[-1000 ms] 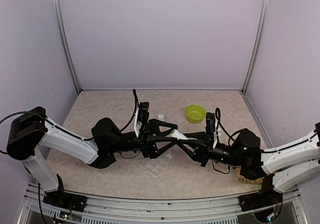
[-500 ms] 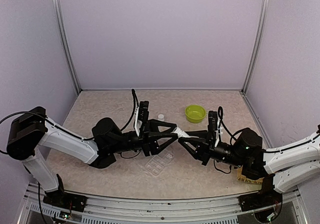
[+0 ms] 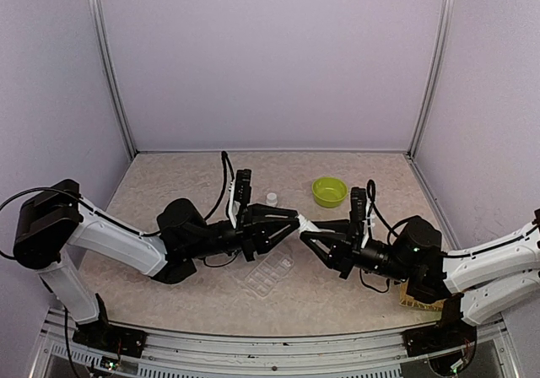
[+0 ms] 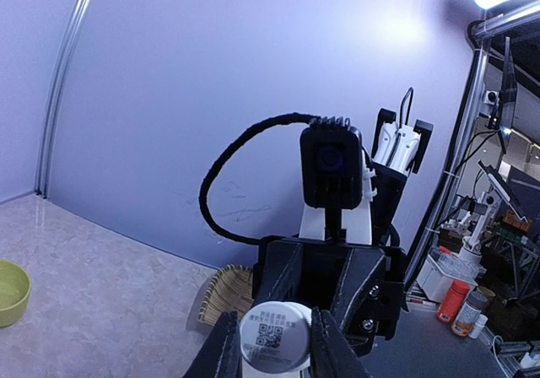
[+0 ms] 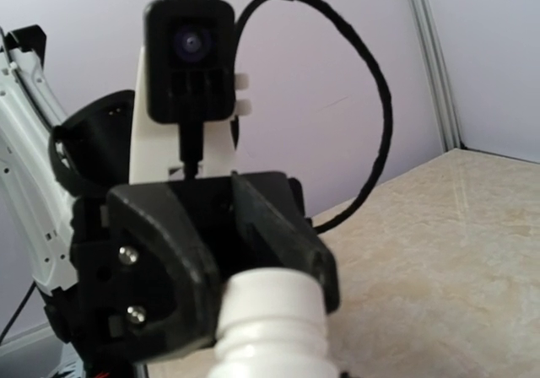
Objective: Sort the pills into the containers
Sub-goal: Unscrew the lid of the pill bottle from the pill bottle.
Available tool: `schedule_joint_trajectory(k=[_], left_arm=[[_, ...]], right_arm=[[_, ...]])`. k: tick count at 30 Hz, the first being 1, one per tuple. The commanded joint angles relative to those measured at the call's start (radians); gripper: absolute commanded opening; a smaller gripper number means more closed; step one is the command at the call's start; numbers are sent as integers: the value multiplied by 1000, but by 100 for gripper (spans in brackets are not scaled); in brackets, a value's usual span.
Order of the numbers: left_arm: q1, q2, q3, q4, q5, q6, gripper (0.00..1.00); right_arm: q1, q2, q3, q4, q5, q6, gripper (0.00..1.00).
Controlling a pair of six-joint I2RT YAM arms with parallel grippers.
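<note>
1. Left gripper (image 3: pixel 289 222): black, angular, hard plastic. Its two fingers (image 4: pixel 223 351) press against opposite sides of the round end of a small white plastic bottle (image 4: pixel 276 337), so it is clamped on that end. The end face is flat and smooth and carries a printed square-code label.

2. Right gripper (image 3: pixel 306 234): the same black build, facing the left one head-on. It is closed on the other end of the same bottle. The right wrist view shows the bottle's ridged neck under a plain cylindrical cap. The bottle is held level between both grippers, above the table.

3. Flat clear plastic pill box (image 3: pixel 268 274): rectangular, with moulded compartments in rows. It lies on the beige, marble-patterned tabletop (image 3: pixel 169 184), just nearer the arm bases than the joined grippers. No gripper touches it. The pills are too small to make out in any view.

4. Elsewhere on the table:
- A second small white bottle (image 3: pixel 272 197) stands upright beyond the grippers.
- A glossy lime-green round bowl (image 3: pixel 329 191) sits to its right.
- A tan woven wicker basket (image 4: pixel 226 287) rests by the right arm.
</note>
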Motion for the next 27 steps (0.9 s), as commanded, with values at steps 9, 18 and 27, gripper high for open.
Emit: schedule_joint_trajectory(k=[9,18,27], left_arm=[[-20,-15,43,-217,-169,-225,18],[-63,-64,169,-570,-352,-261,12],[-91,-71,189,-606,-378,-256,40]], right_arm=[[-6,-7,-21,-41,92,-231,25],[-6,-2,-27,-42,117,-333,25],[-6,-5,-27,-31,141,-353,25]])
